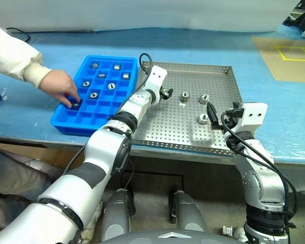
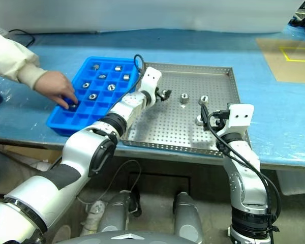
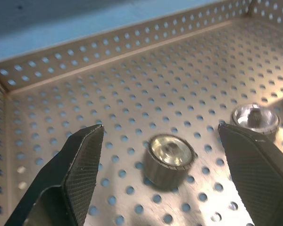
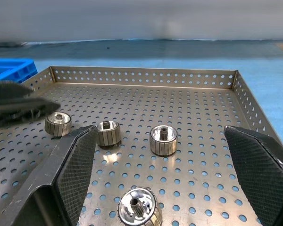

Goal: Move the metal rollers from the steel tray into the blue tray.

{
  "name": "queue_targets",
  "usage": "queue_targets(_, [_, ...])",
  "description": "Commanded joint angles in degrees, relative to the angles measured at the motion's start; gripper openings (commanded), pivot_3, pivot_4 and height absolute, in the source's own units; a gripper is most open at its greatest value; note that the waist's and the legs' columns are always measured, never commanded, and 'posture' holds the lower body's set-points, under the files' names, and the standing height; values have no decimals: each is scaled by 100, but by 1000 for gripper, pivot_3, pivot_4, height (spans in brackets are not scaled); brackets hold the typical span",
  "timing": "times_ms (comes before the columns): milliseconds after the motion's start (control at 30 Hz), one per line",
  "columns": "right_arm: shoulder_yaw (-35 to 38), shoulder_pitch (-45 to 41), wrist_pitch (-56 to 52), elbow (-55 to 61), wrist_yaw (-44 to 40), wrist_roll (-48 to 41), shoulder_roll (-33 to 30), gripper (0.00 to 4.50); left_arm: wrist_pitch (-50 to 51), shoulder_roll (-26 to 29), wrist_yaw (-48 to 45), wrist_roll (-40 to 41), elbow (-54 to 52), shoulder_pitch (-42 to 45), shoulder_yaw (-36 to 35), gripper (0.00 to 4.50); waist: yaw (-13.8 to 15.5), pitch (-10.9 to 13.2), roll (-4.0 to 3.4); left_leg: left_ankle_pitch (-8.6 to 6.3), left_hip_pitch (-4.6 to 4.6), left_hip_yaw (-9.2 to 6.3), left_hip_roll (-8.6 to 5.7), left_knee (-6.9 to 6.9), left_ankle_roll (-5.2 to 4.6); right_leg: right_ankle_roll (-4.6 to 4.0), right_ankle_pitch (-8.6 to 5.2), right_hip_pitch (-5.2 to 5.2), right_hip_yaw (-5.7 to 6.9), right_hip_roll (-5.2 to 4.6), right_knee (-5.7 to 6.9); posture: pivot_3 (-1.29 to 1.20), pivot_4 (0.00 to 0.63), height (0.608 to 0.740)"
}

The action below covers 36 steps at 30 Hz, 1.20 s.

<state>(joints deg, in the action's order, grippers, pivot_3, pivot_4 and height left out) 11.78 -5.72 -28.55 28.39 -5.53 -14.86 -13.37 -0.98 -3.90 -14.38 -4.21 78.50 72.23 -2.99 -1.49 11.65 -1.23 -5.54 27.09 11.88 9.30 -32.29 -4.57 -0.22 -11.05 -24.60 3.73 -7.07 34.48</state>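
a: what's the surface like?

b: a long bench covered in blue sheeting, pale wall behind. the steel tray (image 1: 221,76) sits in the middle, the blue tray (image 1: 66,122) touching it on my left.

a: and the metal rollers (image 4: 163,140)?

b: four lie on the steel tray's perforated floor, several more in the blue tray's compartments, where a person's hand (image 1: 60,87) reaches in.

a: your pincers?

b: my left gripper (image 3: 162,155) spreads wide around one roller. my right gripper (image 4: 160,188) hovers wide, empty, over the steel tray's right side.
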Motion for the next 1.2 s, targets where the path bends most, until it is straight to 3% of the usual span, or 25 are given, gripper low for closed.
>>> queue_targets(33, [103, 54, -6, 394, 94, -1, -1, 4500, 17, -63, -16, -113, -24, -59, -17, 4086, -30, 0, 0, -1, 1, 0, 0, -1, -2, -6, 4, 0, 0, 0, 0, -541, 150, 740])
queue_targets(300, [164, 287, -94, 688, 283, 34, 25, 4500, -36, -61, 231, -103, -31, 107, -260, 4086, -138, 0, 0, -11, 3, 0, -7, -4, -18, -20, 12, 11, 0, -1, -24, -605, 150, 740])
queue_targets(533, [348, 736, -162, 1220, 551, 76, 137, 4500, -70, 1, 735, -116, -20, 237, -471, 4086, -399, 0, 0, -35, 3, -1, -26, -3, -55, -19, 15, 46, -1, -4, -85, -705, 150, 740])
queue_targets(800, [574, 1255, -110, 1795, 886, 214, 356, 4500, 79, -9, 1004, -282, 27, 199, -482, 4086, -969, 0, 0, -68, 17, -2, -53, -15, -105, -19, 14, 72, -5, -15, -141, -845, 150, 740])
queue_targets(933, [684, 1574, -40, 2085, 1036, 293, 527, 4500, 255, -17, 1262, -275, 43, 122, -604, 4086, -1405, 1, 2, -80, 15, -8, -59, -21, -122, 17, -7, 100, 1, -17, -171, -893, 150, 740])
queue_targets(1033, [802, 1712, 15, 2158, 1056, 309, 586, 4500, 327, 0, 1510, -94, 34, 93, -906, 3491, -1730, 3, 5, -92, 14, -14, -66, -41, -138, 30, -15, 119, 16, -30, -175, -908, 150, 740])
queue_targets(1200, [916, 1711, 53, 2117, 1023, 306, 554, 4500, 387, -42, 1503, -6, 28, 53, -1138, 1817, -2240, 6, 10, -106, 15, -42, -91, -71, -150, 86, -48, 149, 80, -71, -177, -902, 150, 740])
